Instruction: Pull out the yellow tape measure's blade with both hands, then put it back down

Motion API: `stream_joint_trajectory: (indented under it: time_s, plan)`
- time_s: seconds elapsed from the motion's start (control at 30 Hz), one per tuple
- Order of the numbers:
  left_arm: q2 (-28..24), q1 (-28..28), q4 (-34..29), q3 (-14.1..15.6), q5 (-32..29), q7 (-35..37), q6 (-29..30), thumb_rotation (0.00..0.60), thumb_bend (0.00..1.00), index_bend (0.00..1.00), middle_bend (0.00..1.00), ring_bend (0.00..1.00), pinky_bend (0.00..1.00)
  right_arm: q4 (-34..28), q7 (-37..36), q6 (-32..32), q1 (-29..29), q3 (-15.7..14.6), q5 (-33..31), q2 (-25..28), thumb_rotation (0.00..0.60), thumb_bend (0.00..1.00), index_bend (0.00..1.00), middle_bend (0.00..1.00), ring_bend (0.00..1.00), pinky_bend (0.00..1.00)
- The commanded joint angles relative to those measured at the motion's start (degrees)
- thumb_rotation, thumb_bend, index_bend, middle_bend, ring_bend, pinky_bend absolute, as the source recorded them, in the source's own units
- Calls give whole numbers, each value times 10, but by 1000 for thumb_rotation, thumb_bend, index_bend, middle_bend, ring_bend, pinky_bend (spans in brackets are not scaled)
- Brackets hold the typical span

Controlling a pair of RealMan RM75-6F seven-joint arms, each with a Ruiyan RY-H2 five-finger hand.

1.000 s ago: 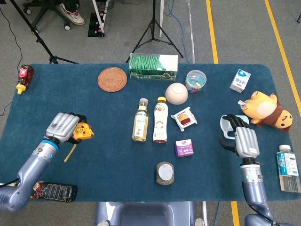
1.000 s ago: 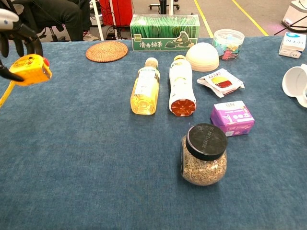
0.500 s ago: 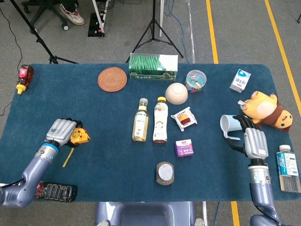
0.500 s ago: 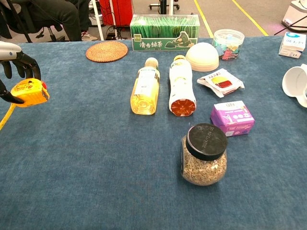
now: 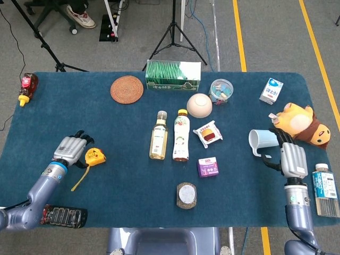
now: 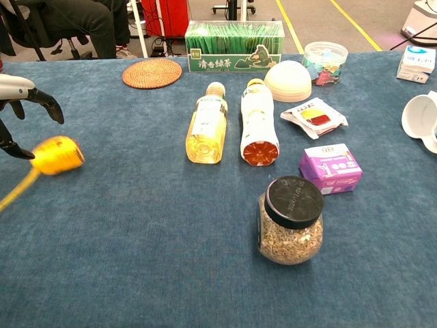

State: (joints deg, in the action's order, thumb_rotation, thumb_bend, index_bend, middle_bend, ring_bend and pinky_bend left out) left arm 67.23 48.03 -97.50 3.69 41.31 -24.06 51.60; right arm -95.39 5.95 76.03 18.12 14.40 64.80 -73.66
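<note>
Head view: yellow tape measure (image 5: 94,156) lies on the blue table (image 5: 117,180) at the left, a short length of blade (image 5: 79,179) trailing toward the front edge. Left hand (image 5: 69,149) sits just beside the case, fingers spread, holding nothing; looks like a release, so the put-down step is likely done. Right hand (image 5: 291,159) is far across the table near the pale blue cup (image 5: 262,140), fingers loosely curled, nothing in them; it plays no part here.

Chest view: tape measure (image 6: 57,155) is blurred, probably settling on the cloth, blade (image 6: 19,190) running off to the lower left. Left hand (image 6: 20,96) hangs beside it, fingers open, thumb tip still at the edge of the case. Right hand is out of frame.
</note>
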Motion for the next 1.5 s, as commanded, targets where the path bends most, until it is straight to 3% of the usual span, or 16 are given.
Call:
stream_joint_trajectory:
  time_s: [0.03, 0.17, 0.4, 0.63, 0.73, 0.8, 0.93, 1.17, 1.5]
  plan:
    - [-6, -2, -4, -3, -2, 2, -4, 600, 156, 172, 144, 10, 205, -1, 1, 2, -1, 1, 1, 2, 600, 313, 164, 168, 171, 208]
    - [-11, -11, -11, -11, 8, 12, 6, 600, 148, 155, 123, 0, 196, -4, 0, 6, -4, 2, 3, 6, 600, 314, 163, 168, 170, 207]
    - [-20, -73, -36, -38, 86, 74, 112, 600, 149, 165, 123, 8, 203, -4, 1, 10, -6, 2, 13, 12, 600, 316, 165, 178, 172, 208]
    - [-28, -123, -57, -46, 136, 112, 190, 600, 157, 329, 207, 117, 249, 0, 8, 16, -6, -3, 30, 13, 600, 324, 270, 264, 234, 208]
    - [-31, -164, -73, -46, 172, 137, 250, 600, 157, 376, 238, 140, 265, 5, 14, 26, -7, -6, 45, 12, 600, 326, 307, 288, 257, 217]
    - [-28, -215, -85, -33, 219, 154, 332, 600, 157, 398, 255, 147, 276, -2, 27, 33, -11, -18, 64, 18, 600, 326, 331, 301, 266, 224]
    - [-15, -265, -78, -21, 266, 158, 395, 600, 158, 440, 278, 158, 284, -17, 42, 42, -18, -30, 80, 24, 600, 326, 358, 313, 270, 225]
    - [-6, -320, -80, -13, 315, 156, 446, 600, 158, 461, 297, 170, 285, -35, 71, 62, -34, -46, 94, 24, 600, 327, 378, 313, 269, 225]
    - [-5, -366, -95, -3, 342, 137, 446, 600, 157, 461, 297, 173, 285, -56, 85, 89, -62, -63, 105, 28, 600, 326, 388, 314, 265, 225]
